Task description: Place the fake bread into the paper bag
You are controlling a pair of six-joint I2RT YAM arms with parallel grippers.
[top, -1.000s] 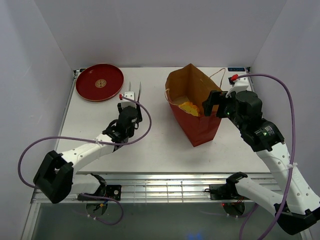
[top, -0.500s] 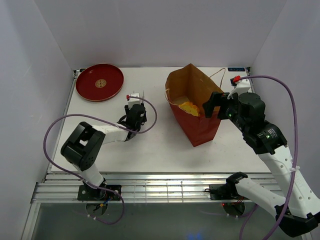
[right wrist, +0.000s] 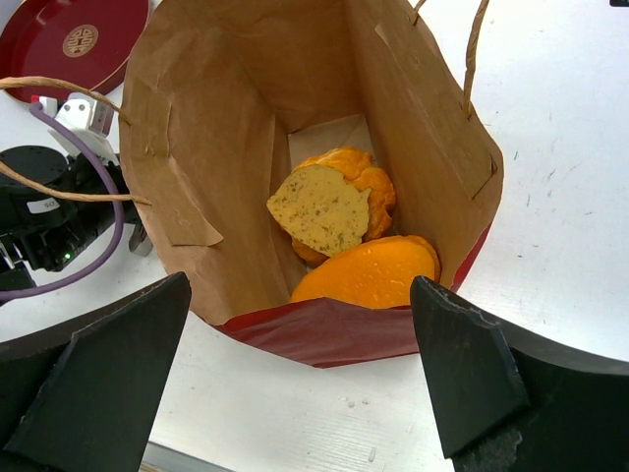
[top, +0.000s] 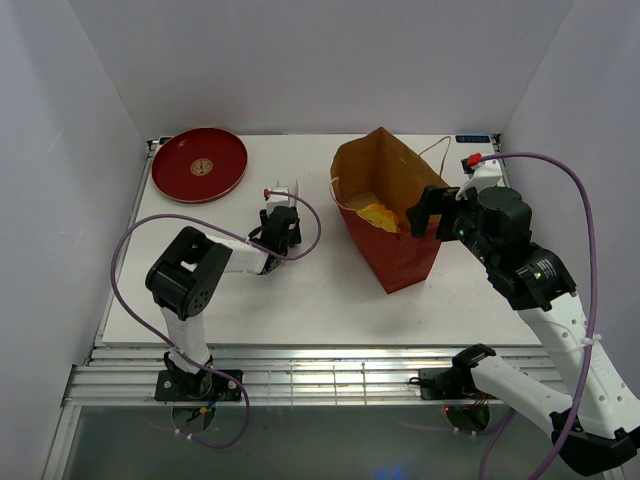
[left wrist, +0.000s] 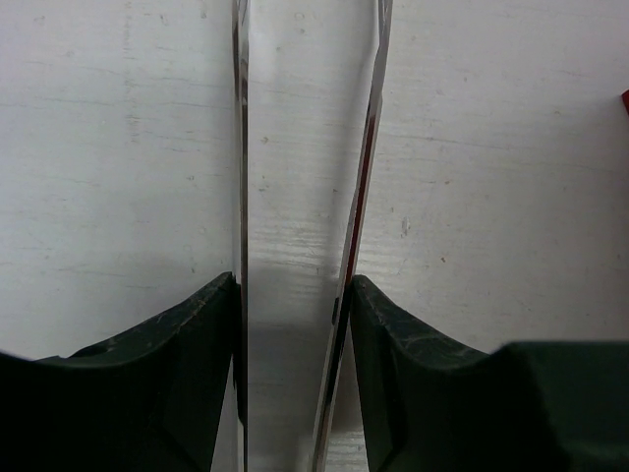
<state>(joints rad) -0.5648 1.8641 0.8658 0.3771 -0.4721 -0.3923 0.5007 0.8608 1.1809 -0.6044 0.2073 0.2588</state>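
The paper bag (top: 388, 215) stands upright and open at the table's right centre. In the right wrist view I look down into the paper bag (right wrist: 216, 147). In it lie a golden oval roll (right wrist: 366, 272), a yellow-brown piece (right wrist: 319, 208) and an orange ridged bun (right wrist: 362, 169) under that piece. The dark brown piece is hidden. My right gripper (top: 425, 212) hovers at the bag's right rim, wide open and empty (right wrist: 300, 295). My left gripper (top: 283, 203) is low over the table left of the bag. It holds thin metal tongs, their arms apart with only bare table between them.
A round red plate (top: 199, 164) sits at the back left and holds no bread; it also shows in the right wrist view (right wrist: 69, 34). The left arm's purple cable (top: 130, 250) loops over the table's left side. White walls enclose the table.
The left arm has folded in, its elbow swinging toward the table middle, and its gripper has shifted slightly right toward the bag. The right gripper has barely moved.
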